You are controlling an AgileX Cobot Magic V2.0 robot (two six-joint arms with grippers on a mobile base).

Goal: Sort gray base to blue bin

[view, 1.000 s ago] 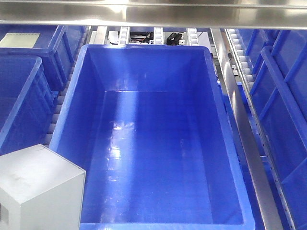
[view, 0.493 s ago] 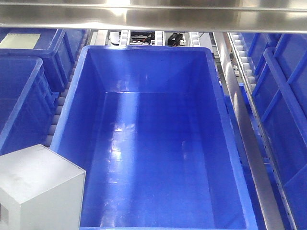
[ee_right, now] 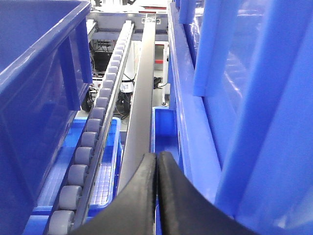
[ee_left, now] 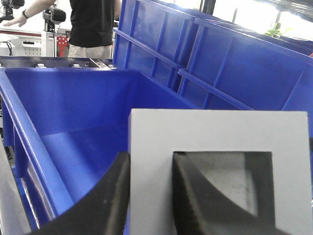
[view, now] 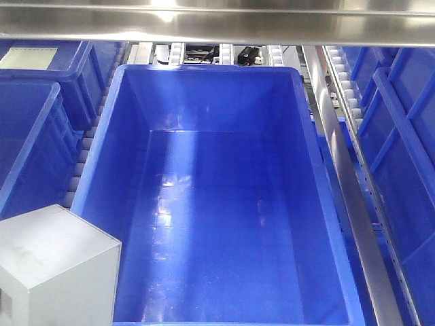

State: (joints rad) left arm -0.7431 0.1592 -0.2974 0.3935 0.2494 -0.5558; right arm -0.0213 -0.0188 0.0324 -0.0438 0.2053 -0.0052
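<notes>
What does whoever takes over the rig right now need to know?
Left end effector: shut on the base, one finger in its recess, one on the outer wall.
Right end effector: shut, empty, beside the roller rail.
Base shows at the bin's near left corner in the front view; whether it is over the rim or just outside, I can't tell. Bin floor bare.
Done: base picked up.
Left: carry it over the bin, release.
</notes>
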